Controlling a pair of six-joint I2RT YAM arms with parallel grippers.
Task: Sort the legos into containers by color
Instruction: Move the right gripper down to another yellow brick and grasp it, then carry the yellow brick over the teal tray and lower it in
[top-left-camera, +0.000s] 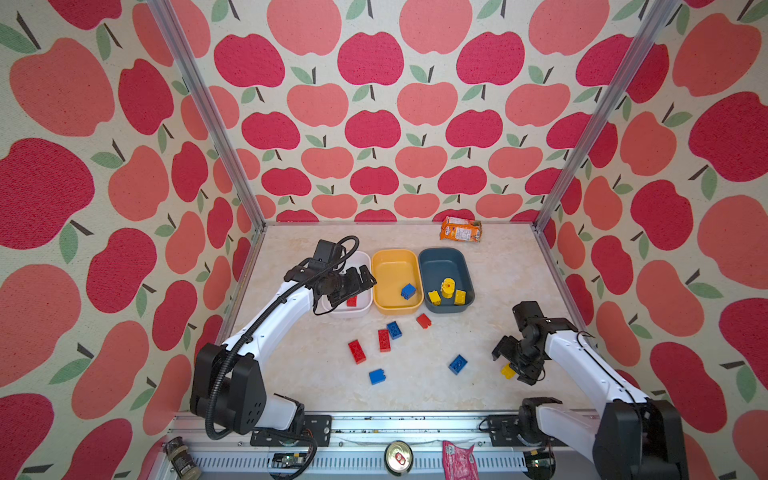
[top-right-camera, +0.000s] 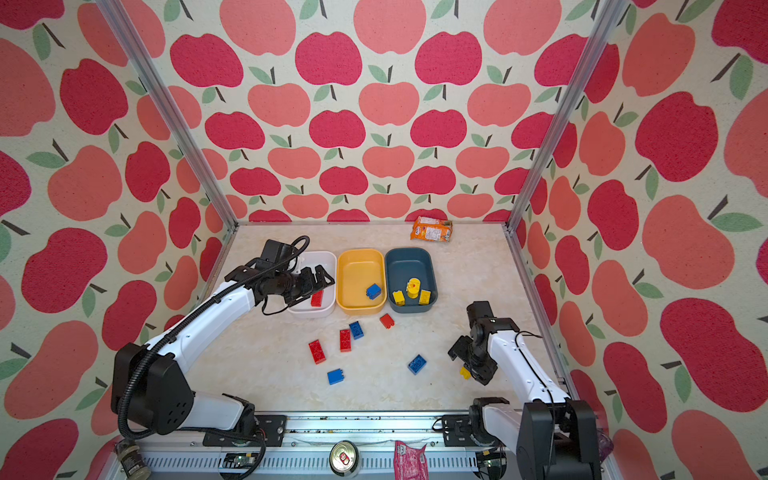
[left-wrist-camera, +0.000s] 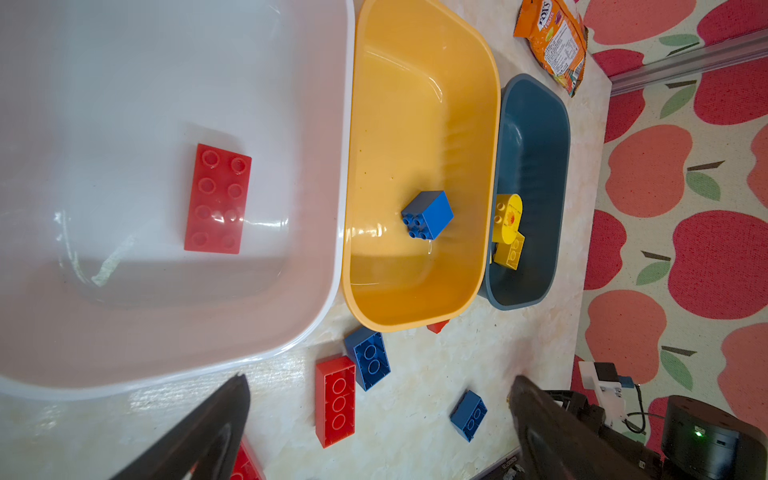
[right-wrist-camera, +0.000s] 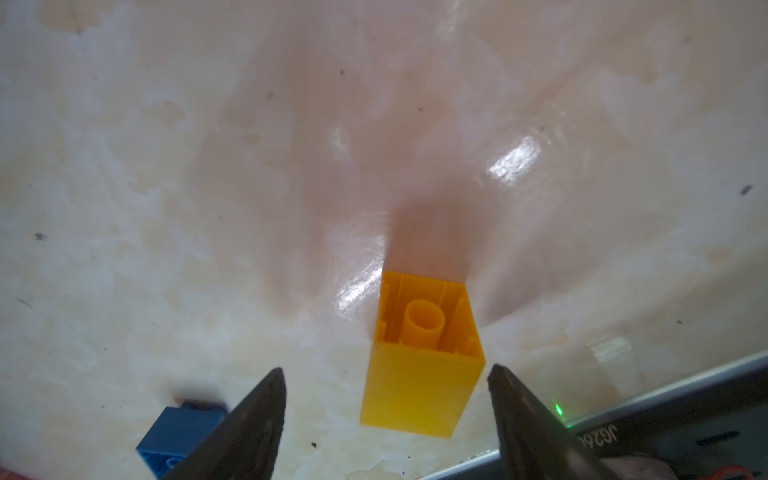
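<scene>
Three containers stand in a row: white (top-left-camera: 351, 312), yellow (top-left-camera: 395, 266) and blue-grey (top-left-camera: 442, 262). A red lego (left-wrist-camera: 217, 198) lies in the white one, a blue lego (left-wrist-camera: 428, 214) in the yellow one, and yellow legos (top-left-camera: 448, 291) in the blue-grey one. Loose red legos (top-left-camera: 357, 351) and blue legos (top-left-camera: 458, 364) lie on the table in front. My left gripper (top-left-camera: 365, 277) hangs open and empty over the white container. My right gripper (right-wrist-camera: 386, 374) is low at the table's right, open, its fingers on either side of a yellow lego (right-wrist-camera: 419, 390) without touching it.
An orange snack packet (top-left-camera: 460, 228) lies at the back right. A metal rail (top-left-camera: 374, 419) runs along the front edge, with a can (top-left-camera: 399, 457), a pink wrapper (top-left-camera: 457, 459) and a jar (top-left-camera: 180, 457) below it. Patterned walls close in three sides.
</scene>
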